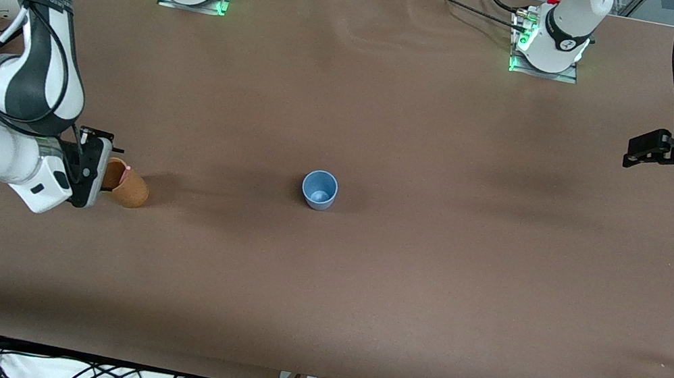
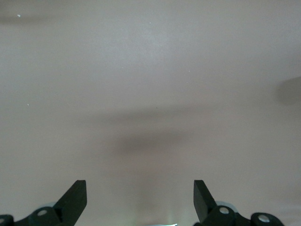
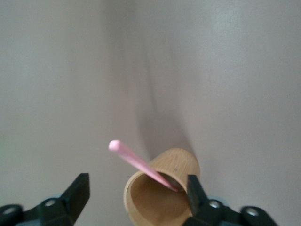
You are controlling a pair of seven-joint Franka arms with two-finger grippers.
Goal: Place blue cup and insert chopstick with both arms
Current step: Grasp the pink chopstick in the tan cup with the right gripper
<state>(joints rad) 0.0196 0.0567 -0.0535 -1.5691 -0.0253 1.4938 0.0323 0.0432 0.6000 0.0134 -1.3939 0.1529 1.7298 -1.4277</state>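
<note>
Blue-grey tapered cup with brighter blue inside, upright near mid-table, apparently already placed and ready to receive a stick. Toward the right arm's end, about as far from the front camera: tan wooden-looking cup holding the thin pale pink chopstick, leaning out past the rim. Right gripper close over that cup, fingers wide and empty, probably lining up for a pinch on the stick. Farther off, left gripper waiting above bare brown table, fingers wide, empty.

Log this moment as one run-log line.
right gripper: open above tan wooden cup holding pale pink chopstick | left gripper: open, waiting | small blue-grey cup: upright, mid-table
</note>
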